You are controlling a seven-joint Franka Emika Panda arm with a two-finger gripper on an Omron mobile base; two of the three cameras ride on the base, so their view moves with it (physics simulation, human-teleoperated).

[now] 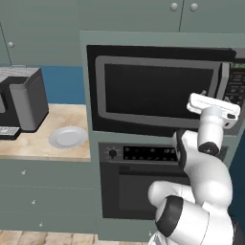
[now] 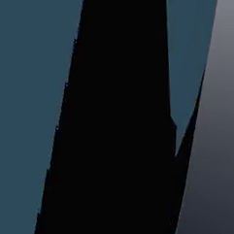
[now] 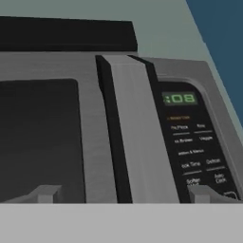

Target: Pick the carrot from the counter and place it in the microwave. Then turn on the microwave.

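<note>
The wide black microwave (image 3: pixel 114 118) with its grey-framed door is slightly ajar (carrot unseen); the wide-open, empty gripper (image 3: pixel 121 193) faces its keypad, start pending.

The white arm (image 1: pixel 206 191) rises from the lower right of the left base view, folds at a dark elbow joint, then climbs to a near-upright wrist. The tool (image 3: pixel 122 193) is level at the top, pointing forward, holding nothing. In the hand view its fingertips (image 3: pixel 47 193) stand wide apart.
</note>
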